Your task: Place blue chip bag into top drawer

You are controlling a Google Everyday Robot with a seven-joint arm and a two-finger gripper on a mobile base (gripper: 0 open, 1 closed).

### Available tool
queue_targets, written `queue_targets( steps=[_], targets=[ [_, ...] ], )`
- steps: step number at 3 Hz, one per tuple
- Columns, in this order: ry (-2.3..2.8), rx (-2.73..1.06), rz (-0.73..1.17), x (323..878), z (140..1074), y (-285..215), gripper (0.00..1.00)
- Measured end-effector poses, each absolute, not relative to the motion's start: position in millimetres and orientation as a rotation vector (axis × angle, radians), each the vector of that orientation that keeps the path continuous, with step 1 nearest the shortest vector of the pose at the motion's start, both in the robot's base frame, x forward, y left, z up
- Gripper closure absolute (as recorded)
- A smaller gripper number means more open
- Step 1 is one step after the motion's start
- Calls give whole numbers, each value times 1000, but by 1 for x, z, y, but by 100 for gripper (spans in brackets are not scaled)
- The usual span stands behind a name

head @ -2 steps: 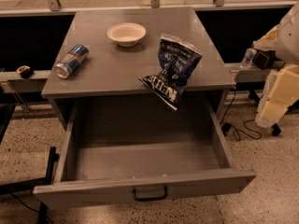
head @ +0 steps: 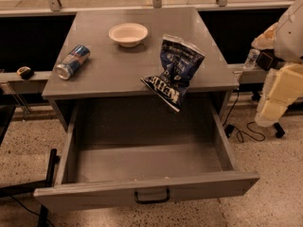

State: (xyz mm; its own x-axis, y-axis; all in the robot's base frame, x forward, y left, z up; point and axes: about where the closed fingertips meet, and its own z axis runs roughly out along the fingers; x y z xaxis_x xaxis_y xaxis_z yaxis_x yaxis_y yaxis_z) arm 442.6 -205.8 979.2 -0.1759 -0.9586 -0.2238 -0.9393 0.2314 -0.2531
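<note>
Bag point(head: 177, 70) overhangs the bench point(head: 118, 74) front edge above the open drawer point(head: 142, 160), long axis 1-to-7 o'clock, at 10 o'clock from the claw point(head: 272, 109); claw's state: open.

Cream blocky arm point(head: 280, 94), cream end effector point(head: 259, 58) far right

High frontal view, pincer point(head: 273, 105) at right

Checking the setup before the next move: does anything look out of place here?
The blue chip bag hangs crumpled over the front edge of the counter, its lower end dangling above the open top drawer, not inside. The drink can lies on its side. The gripper sits off to the right, away from both.
</note>
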Motion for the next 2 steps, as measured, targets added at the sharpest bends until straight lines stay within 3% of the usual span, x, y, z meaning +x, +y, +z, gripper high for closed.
queue_targets(
  steps=[2],
  targets=[
    [1973, -1842, 122, 533, 986, -126, 0]
  ],
)
